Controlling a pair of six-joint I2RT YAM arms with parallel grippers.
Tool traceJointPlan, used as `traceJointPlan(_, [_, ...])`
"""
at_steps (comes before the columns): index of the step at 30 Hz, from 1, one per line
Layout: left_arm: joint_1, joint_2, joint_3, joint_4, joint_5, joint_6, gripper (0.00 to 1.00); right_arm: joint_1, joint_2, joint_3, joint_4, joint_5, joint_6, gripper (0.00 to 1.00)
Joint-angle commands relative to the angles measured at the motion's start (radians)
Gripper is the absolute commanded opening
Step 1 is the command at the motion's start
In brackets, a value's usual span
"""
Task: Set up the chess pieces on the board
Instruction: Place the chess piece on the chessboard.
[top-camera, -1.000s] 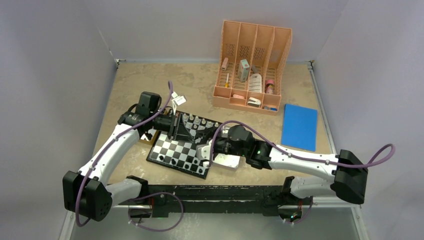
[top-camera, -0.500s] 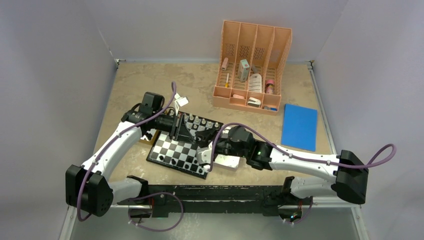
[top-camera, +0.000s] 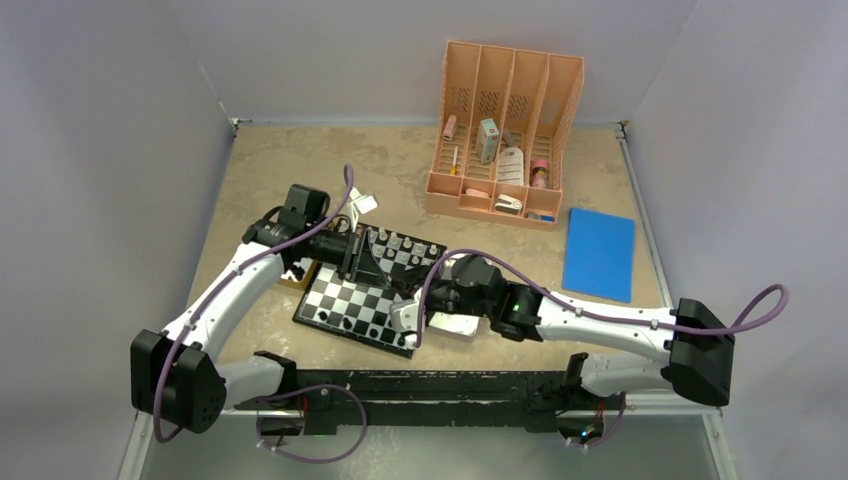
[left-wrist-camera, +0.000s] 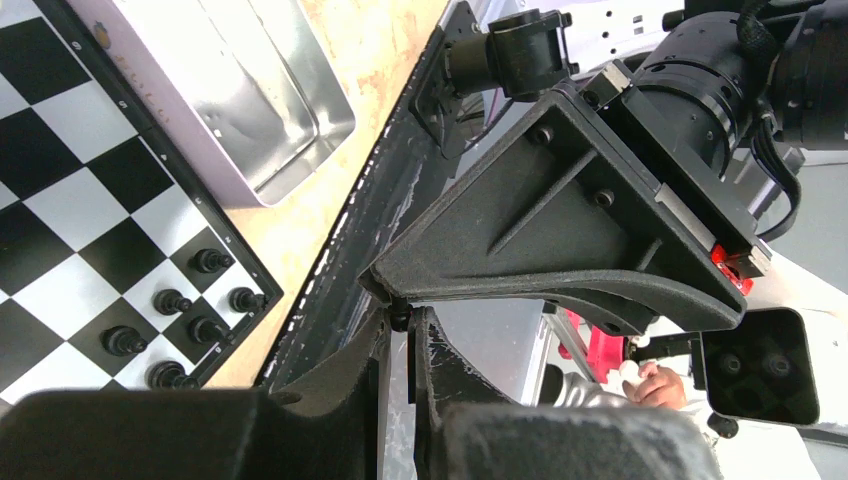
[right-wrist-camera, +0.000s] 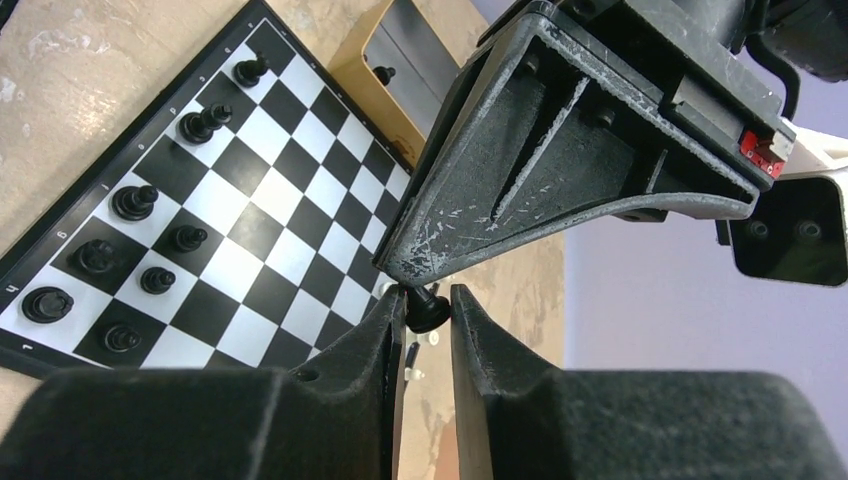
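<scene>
Two arms: you had both reaching in over the board (top-camera: 350, 300), the left from the far left side and the right from the near right side.
Board: it lay askew on the table (top-camera: 290, 170), between a tan-rimmed box (right-wrist-camera: 352, 58) on its left and a silver tray (left-wrist-camera: 270, 110) just beside its right edge.
Right gripper (right-wrist-camera: 427, 298): your fingers were drawn in on a black piece (right-wrist-camera: 428, 312), pinching it at the tips with its round head showing between them. It was over the middle of the board. It was held well above the surface.
Left gripper (left-wrist-camera: 405, 320): your fingers were pressed almost together, with only a thin slit left. A small dark lump sat at the tips, and you could not tell what it was. In the top view this gripper hung over the board's far half.
Black pieces (left-wrist-camera: 205, 328): several stood upright in the two rows at the near end.
Silvery pieces (top-camera: 395, 243): a group stood at the far end, too small to count.
Box: one black piece lay inside it.
Background: a peach file rack (top-camera: 505, 130) and a blue pad (top-camera: 598, 253) lay well apart from the board.
</scene>
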Motion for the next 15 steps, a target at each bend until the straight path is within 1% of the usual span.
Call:
traceJointPlan(1, [-0.007, -0.041, 0.063, 0.056, -0.04, -0.019, 0.0, 0.011, 0.009, 0.038, 0.003, 0.013, 0.064, 0.19])
traceJointPlan(3, [-0.007, -0.061, 0.063, 0.093, -0.076, -0.054, 0.0, 0.011, 0.015, 0.032, 0.044, 0.035, 0.167, 0.15])
traceJointPlan(5, [-0.007, -0.079, 0.062, 0.131, -0.137, -0.082, 0.0, 0.011, 0.024, 0.042, 0.054, 0.015, 0.288, 0.12])
traceJointPlan(8, [-0.007, -0.103, 0.061, 0.169, -0.266, -0.11, 0.0, 0.011, 0.031, 0.039, 0.107, 0.017, 0.455, 0.11])
traceJointPlan(10, [-0.007, -0.121, 0.056, 0.216, -0.299, -0.132, 0.0, 0.011, 0.035, 0.028, 0.152, 0.024, 0.543, 0.11])
traceJointPlan(15, [-0.007, -0.167, 0.045, 0.324, -0.353, -0.181, 0.0, 0.011, 0.04, -0.002, 0.215, 0.014, 0.641, 0.1])
